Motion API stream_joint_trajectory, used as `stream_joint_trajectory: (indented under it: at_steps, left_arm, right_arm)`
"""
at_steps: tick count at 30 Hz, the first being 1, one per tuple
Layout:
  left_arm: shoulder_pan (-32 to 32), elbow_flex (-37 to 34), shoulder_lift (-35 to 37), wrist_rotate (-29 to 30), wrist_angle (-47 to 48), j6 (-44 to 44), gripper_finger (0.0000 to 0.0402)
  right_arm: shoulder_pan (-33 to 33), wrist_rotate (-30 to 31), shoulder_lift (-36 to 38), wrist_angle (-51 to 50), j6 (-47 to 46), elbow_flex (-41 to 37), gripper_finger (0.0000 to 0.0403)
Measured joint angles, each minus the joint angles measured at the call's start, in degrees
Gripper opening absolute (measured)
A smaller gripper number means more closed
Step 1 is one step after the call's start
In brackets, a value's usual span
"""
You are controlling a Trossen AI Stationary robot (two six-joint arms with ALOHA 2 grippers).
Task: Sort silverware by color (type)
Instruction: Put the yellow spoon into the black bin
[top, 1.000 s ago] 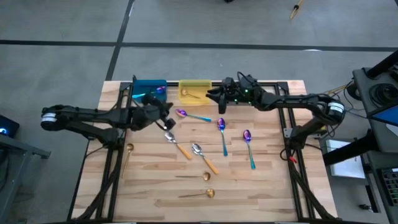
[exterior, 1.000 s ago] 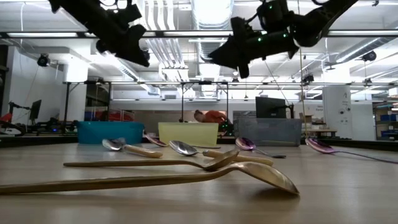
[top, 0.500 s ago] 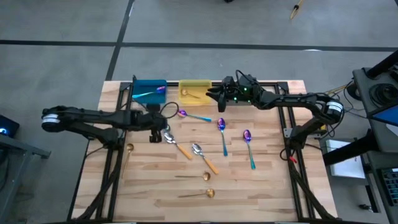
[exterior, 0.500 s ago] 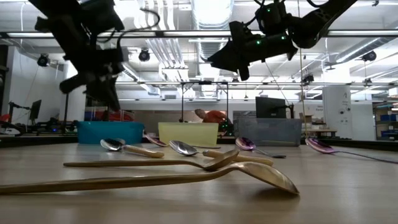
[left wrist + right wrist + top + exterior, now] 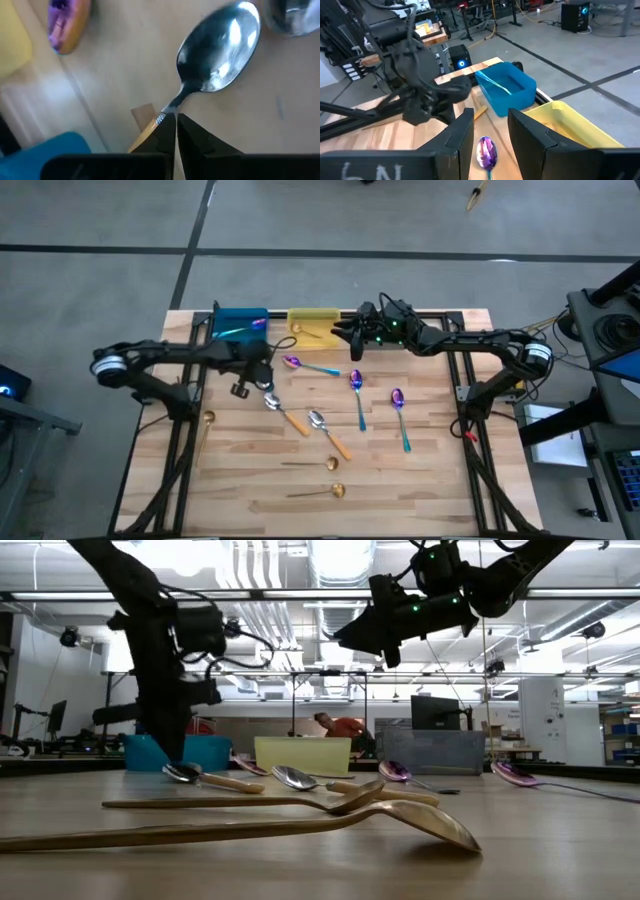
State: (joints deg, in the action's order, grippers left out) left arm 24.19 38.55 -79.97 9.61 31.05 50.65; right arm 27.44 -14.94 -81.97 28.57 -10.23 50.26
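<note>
Three orange-handled spoons lie mid-desk: orange spoon one (image 5: 283,412) with its silver bowl at about 9 o'clock of desk centre, orange spoon two (image 5: 329,432) just beside it toward 4 o'clock, orange spoon three with its bowl just behind orange spoon one's. Three teal-handled purple spoons (image 5: 359,396) sit across the 12-to-2 o'clock part of the desk, apart from each other. Gold spoons (image 5: 322,492) lie at 6 o'clock near the front edge, one more gold spoon (image 5: 204,430) at the 9 o'clock edge. Blue bin (image 5: 240,322) at 11 o'clock holds a teal-handled spoon; yellow bin (image 5: 313,325) at 12 o'clock holds a gold one.

Left gripper (image 5: 243,388) points down just at 9 o'clock of orange spoon one's bowl; fingers (image 5: 165,134) pressed together, nothing between them, tips at orange spoon three's neck (image 5: 170,107) in the wrist view. Low view shows it reaching down to desk level (image 5: 172,750) by that bowl.

Right gripper (image 5: 352,340) hangs raised at 12 o'clock, beside the yellow bin; fingers (image 5: 461,132) partly apart, empty.
</note>
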Motion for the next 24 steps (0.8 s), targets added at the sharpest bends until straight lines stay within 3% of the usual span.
stream_joint_trajectory:
  at_steps: [13, 24]
  left_arm:
    - [0.3, 6.5, -7.2, 0.43, 5.24, -0.09, 0.0008]
    - [0.3, 6.15, -7.14, 0.44, 5.11, 2.69, 0.0103]
  right_arm:
    - [0.53, -0.02, 0.04, -0.03, 1.41, 0.0, 0.0112]
    - [0.53, -0.01, 0.04, -0.99, 3.83, 0.0, 0.0112]
